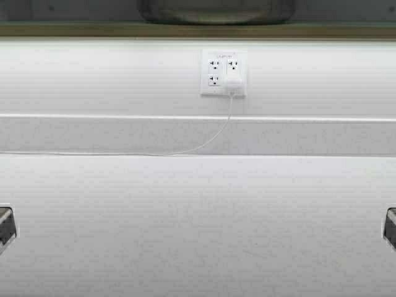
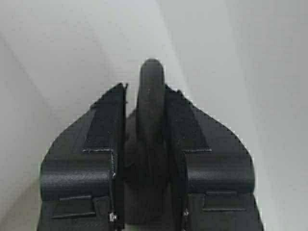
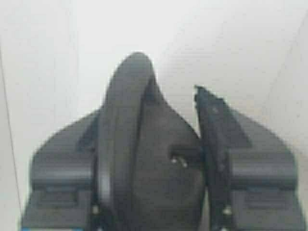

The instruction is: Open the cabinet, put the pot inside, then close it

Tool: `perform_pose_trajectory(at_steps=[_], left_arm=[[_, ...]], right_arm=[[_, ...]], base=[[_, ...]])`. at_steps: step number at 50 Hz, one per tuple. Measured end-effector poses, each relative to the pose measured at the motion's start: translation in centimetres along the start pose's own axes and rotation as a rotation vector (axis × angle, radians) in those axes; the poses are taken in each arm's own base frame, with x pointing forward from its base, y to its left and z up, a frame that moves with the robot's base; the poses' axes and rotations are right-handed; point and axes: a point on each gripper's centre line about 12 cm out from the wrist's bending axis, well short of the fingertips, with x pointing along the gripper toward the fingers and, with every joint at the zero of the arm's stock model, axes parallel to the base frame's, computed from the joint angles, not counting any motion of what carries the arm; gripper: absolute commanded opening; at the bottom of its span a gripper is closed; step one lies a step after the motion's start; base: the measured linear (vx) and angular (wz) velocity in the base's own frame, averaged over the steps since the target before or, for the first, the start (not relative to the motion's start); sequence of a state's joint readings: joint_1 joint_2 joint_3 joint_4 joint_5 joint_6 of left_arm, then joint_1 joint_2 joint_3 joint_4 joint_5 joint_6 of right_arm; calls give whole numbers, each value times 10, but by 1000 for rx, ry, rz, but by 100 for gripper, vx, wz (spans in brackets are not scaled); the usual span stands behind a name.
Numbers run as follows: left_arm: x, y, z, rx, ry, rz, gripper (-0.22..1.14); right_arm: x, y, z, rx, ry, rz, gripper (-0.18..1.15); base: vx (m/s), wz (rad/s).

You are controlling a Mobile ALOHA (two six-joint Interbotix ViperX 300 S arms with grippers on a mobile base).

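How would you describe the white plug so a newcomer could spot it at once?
Look at the white wall behind the counter: a white outlet plate sits on it near the middle. The plug fills the plate's lower right socket, the only one occupied, and a thin white cable trails from it down and to the left.

Looks like a home kitchen, seen close along the back of a counter. Shown by a plain white countertop (image 1: 198, 229) running the full width, meeting a white backsplash wall (image 1: 93, 77) with a raised horizontal ledge (image 1: 93, 116) across it. Also by a white four-socket wall outlet (image 1: 223, 72) set into that wall, with a white plug adapter (image 1: 234, 85) in its lower right socket and a thin white cable (image 1: 204, 143) trailing down and off along the counter's back edge.
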State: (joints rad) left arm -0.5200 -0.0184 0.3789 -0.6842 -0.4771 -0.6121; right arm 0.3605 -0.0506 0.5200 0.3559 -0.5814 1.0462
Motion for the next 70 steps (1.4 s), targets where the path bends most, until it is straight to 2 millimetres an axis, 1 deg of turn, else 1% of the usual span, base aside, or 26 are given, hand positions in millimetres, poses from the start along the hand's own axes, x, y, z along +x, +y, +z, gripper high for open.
perform_pose_trajectory(at_steps=[2, 4, 5, 6, 7, 8, 11, 12, 14, 20, 28, 31, 36, 42, 45, 50, 53, 55, 58, 60, 62, 64, 65, 68, 70], left_arm=[[-1, -2, 2, -2, -11, -10, 29], [-2, -2, 2, -5, -20, -16, 43], [-2, -2, 3, -4, -29, -23, 50], [-3, -3, 5, -6, -39, -30, 58], [-4, -2, 5, -6, -45, -34, 66], [-5, -2, 6, -9, -55, -40, 74], [-7, -2, 9, -21, -81, -55, 95], [-8, -3, 10, -26, -90, -64, 101], [-9, -5, 11, -33, -100, -77, 107], [-13, -12, 13, -73, -113, -108, 101], [-16, -12, 13, -104, -141, -136, 102], [-19, -11, 14, -106, -147, -138, 102], [-27, -8, 17, -106, -152, -136, 102], [-37, -3, 29, -105, -175, -130, 102], [-42, 1, 40, -101, -200, -123, 102], [-53, 9, 60, -91, -247, -108, 102], [-60, 13, 70, -81, -274, -102, 102], [-64, 15, 74, -71, -284, -99, 100], [-72, 20, 74, -39, -275, -90, 96], [-78, 21, 72, -4, -260, -87, 88], [-87, 27, 69, 57, -235, -74, 78], [-95, 33, 65, 121, -203, -54, 62], [-100, 37, 63, 152, -185, -42, 48], [-114, 49, 56, 251, -122, 7, 12], [-124, 58, 49, 309, -70, 39, -7]], right_arm=[[-1, -2, 1, -1, -11, 11, 79], [-2, -3, 2, 1, -25, 27, 95], [-2, -4, 3, 0, -30, 33, 102], [-3, -6, 3, 1, -37, 37, 106], [-4, -7, 3, 1, -39, 41, 109], [-6, -9, 3, 2, -42, 43, 109], [-9, -14, 5, 7, -52, 41, 105], [-10, -16, 6, 8, -57, 40, 103], [-10, -17, 8, 10, -61, 41, 103], [-10, -18, 13, 16, -77, 45, 104], [-14, -16, 23, 6, -96, 50, 104], [-18, -13, 31, -4, -111, 57, 104], [-26, -8, 51, -26, -148, 71, 104], [-40, -6, 75, -55, -196, 76, 104], [-46, -5, 83, -64, -215, 77, 104], [-54, -6, 92, -89, -228, 74, 104], [-57, -5, 92, -124, -213, 78, 103], [-60, -4, 90, -154, -197, 85, 102], [-67, -4, 85, -219, -163, 88, 96], [-72, -4, 81, -262, -138, 86, 89], [-80, -7, 78, -305, -111, 66, 78], [-89, -10, 76, -352, -87, 40, 64], [-95, -11, 74, -372, -74, 26, 56], [-111, -15, 70, -440, -34, -20, 29], [-122, -19, 68, -503, -6, -62, 11]], base=[[0, 0], [0, 0], [0, 0], [0, 0], [0, 0], [0, 0], [0, 0], [0, 0], [0, 0], [0, 0], [0, 0], [0, 0], [0, 0], [0, 0], [0, 0], [0, 0], [0, 0], [0, 0], [0, 0], [0, 0], [0, 0], [0, 0], [0, 0], [0, 0], [0, 0]])
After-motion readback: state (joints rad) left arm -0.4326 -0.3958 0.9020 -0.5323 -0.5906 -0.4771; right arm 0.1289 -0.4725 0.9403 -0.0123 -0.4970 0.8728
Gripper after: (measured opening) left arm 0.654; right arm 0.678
